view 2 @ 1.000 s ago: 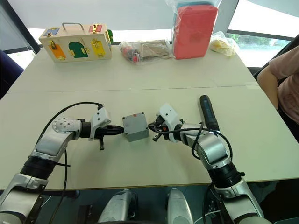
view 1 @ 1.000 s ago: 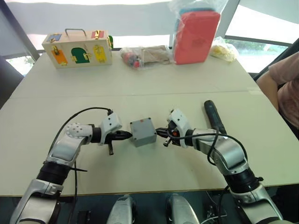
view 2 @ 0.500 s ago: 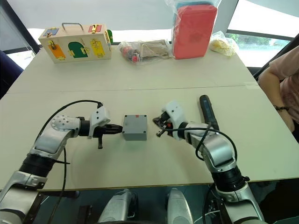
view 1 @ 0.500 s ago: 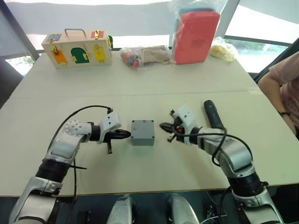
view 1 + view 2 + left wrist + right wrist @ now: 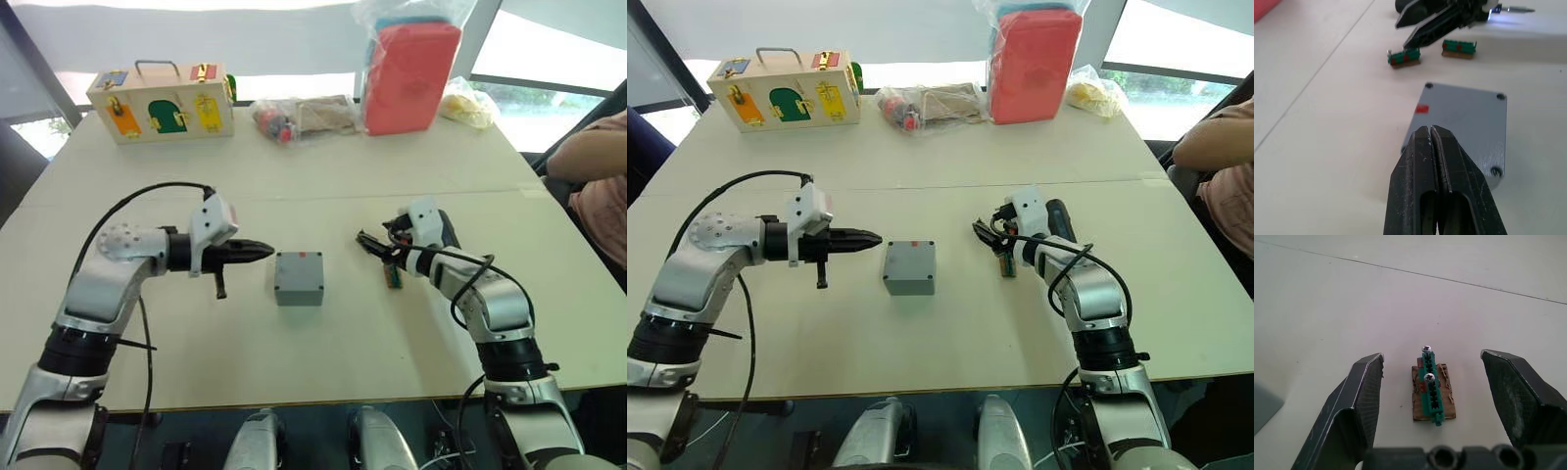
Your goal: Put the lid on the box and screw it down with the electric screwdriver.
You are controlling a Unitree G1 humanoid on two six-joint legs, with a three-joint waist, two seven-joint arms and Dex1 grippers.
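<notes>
Left eye view, one grey box (image 5: 299,278) with its lid (image 5: 1462,120) on at table centre, one green connector block under the right gripper, left gripper (image 5: 263,252) pinched together beside the box, right gripper (image 5: 367,241) spread wide, one electric screwdriver (image 5: 1059,221) behind it.

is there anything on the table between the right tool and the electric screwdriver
Nothing visible stands between them. The right tool hovers open above a small green connector block, and the electric screwdriver lies on the table just beyond the right arm's wrist, which partly covers it in the head views.
</notes>
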